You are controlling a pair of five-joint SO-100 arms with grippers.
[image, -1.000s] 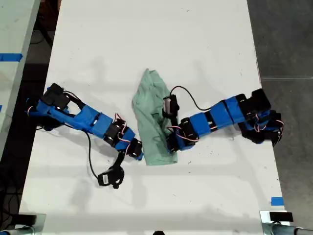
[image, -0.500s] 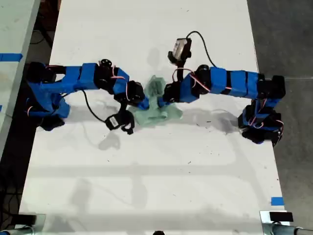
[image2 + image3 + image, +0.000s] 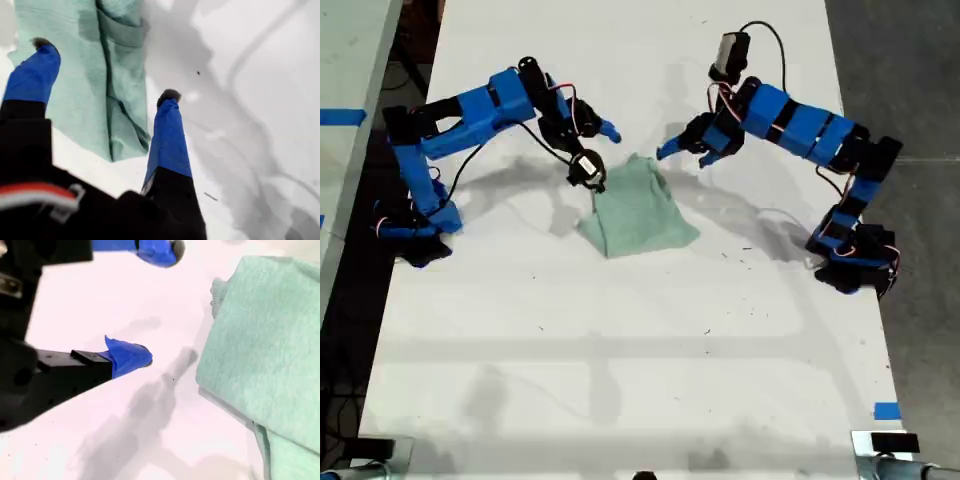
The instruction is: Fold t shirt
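The t shirt [image 3: 638,210] is a pale mint-green cloth lying folded and fairly flat on the white table [image 3: 640,380], between the two arms. My first gripper [image 3: 105,67] is on the arm at the exterior view's right [image 3: 685,153]. It hovers open over the shirt's far corner, holding nothing. One fingertip is above the t shirt [image 3: 75,100] and the other above bare table. My second gripper [image 3: 160,304] is on the arm at the exterior view's left [image 3: 605,132]. It is open and empty over bare table beside the t shirt [image 3: 270,340].
The arm bases stand at the exterior view's left [image 3: 415,225] and right [image 3: 855,260] table edges. A blue tape mark [image 3: 886,410] sits near the exterior view's lower right corner. Another table with blue tape [image 3: 342,116] lies beyond the left edge, and dark floor beyond the right.
Both grippers carried the shirt's near end over to its far end, then let go and lifted away. The shirt went from a long strip, through a bunch, to a flat folded shape.
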